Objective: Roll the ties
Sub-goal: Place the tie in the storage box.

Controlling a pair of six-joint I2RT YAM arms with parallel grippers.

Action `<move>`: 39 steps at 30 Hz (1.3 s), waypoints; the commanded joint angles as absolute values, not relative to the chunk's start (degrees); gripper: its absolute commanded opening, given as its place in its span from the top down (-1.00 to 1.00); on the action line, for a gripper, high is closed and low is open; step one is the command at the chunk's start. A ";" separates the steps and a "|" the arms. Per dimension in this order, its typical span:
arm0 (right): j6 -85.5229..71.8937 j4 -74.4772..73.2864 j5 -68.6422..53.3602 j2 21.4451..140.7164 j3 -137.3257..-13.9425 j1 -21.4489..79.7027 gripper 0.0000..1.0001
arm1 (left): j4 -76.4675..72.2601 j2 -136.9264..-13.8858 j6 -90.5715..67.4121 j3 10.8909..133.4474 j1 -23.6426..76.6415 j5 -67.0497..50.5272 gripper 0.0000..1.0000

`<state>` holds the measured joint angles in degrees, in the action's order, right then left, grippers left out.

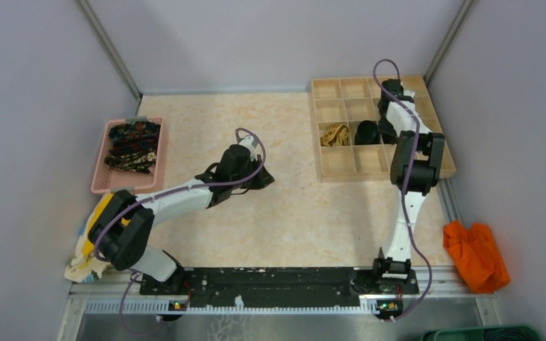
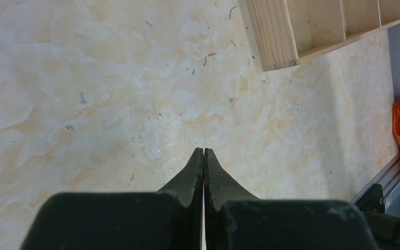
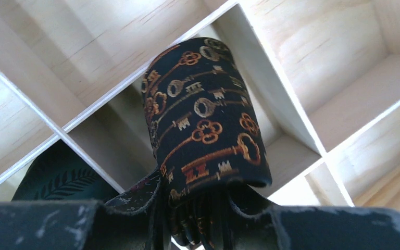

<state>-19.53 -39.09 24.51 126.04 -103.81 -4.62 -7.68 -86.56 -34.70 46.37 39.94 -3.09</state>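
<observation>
My right gripper [image 3: 208, 208] is shut on a rolled dark tie with a gold key pattern [image 3: 205, 120] and holds it over a compartment of the wooden tray [image 3: 302, 78]. In the top view this gripper [image 1: 385, 130] is above the tray's middle row, beside a rolled black tie [image 1: 366, 132] and a rolled tan-gold tie [image 1: 335, 133]. Several unrolled dark speckled ties [image 1: 134, 145] lie in the pink basket [image 1: 101, 170] at the left. My left gripper [image 2: 203, 152] is shut and empty above the bare table, also seen mid-table in the top view [image 1: 261, 177].
The wooden tray [image 1: 338, 165] with several compartments stands at the back right; its corner shows in the left wrist view [image 2: 276, 36]. An orange cloth [image 1: 476, 254] lies off the table's right edge. A yellow cloth [image 1: 85, 261] lies under the left arm's elbow.
</observation>
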 commanded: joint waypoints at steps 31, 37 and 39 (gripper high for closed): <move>-29.47 -56.38 3.78 134.84 -112.60 -6.42 0.76 | -6.49 -85.38 -35.42 45.92 36.39 -9.41 1.00; -31.99 -55.95 6.46 133.07 -113.77 -6.42 -0.09 | -5.91 -84.05 -34.99 46.10 36.17 -9.33 1.00; -31.95 -57.10 6.49 133.23 -115.34 -6.43 -0.16 | -5.89 -84.15 -34.90 46.09 36.06 -9.35 1.00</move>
<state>-29.23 -51.55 10.20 131.76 -113.38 -8.14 -6.63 -85.47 -35.11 45.34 36.69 -8.19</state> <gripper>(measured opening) 0.544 0.005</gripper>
